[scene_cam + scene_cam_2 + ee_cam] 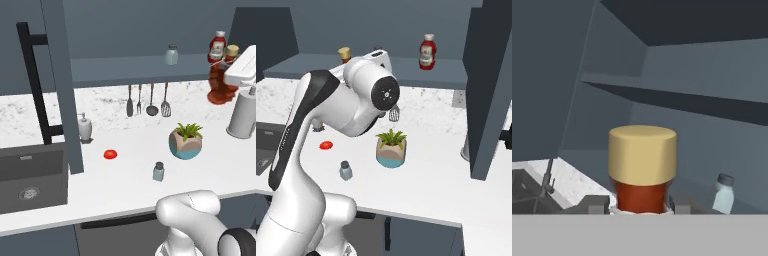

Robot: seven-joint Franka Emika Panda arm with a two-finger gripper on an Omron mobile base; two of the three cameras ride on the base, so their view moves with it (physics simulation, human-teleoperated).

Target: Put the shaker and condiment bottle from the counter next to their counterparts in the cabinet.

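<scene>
Gripper fingers sit on either side of the condiment bottle, clamped on its red-brown body just below the tan cap. In the left base view the condiment bottle is held up at the cabinet shelf, just beside the red ketchup bottle that stands on that shelf. A small glass shaker stands on the same shelf, well left of the ketchup bottle; in the hand view it shows lower right of the held bottle. The other shaker stands on the counter below the cabinet, near a potted plant, with a red tomato further left towards the sink.
</scene>
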